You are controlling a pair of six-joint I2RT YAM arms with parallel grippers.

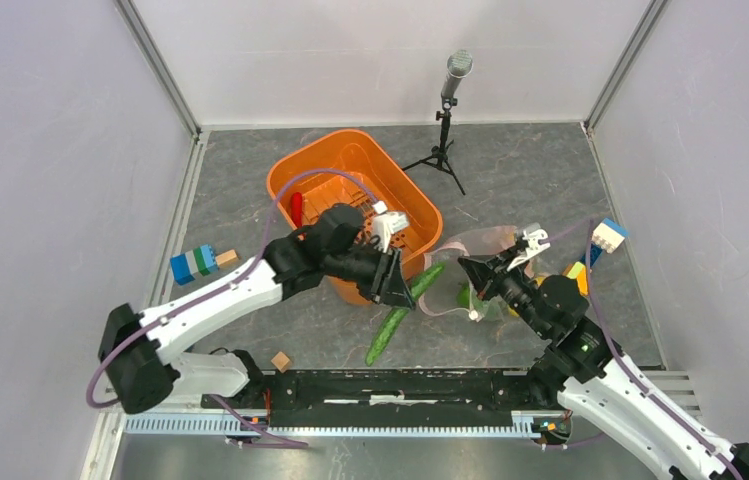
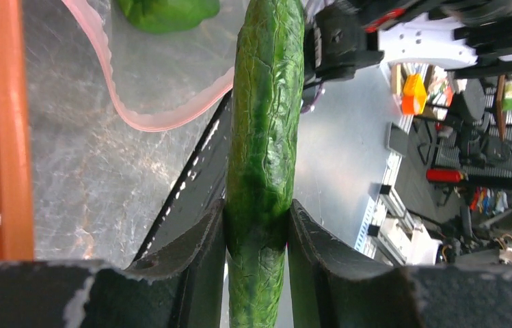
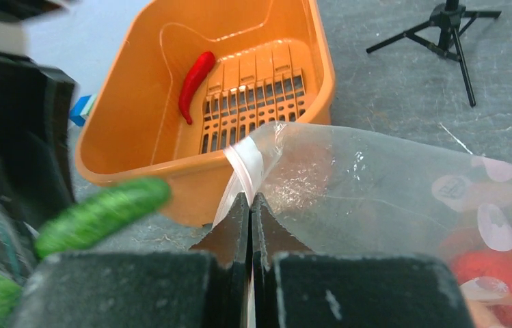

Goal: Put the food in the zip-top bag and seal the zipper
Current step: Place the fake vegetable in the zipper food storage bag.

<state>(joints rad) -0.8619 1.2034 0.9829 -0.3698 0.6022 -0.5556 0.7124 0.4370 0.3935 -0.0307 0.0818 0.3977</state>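
Left fingers are pinching the cucumber, right fingers are pinching the zip-top bag's rim; the long tip may snag the limp mouth.

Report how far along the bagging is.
Done: a green pepper and a red piece already sit inside the bag. In hand: the left hand is shut on the cucumber, pointed at the mouth that the right hand pinches open. Left: the red chili in the orange basket, then the open zipper needs sealing.
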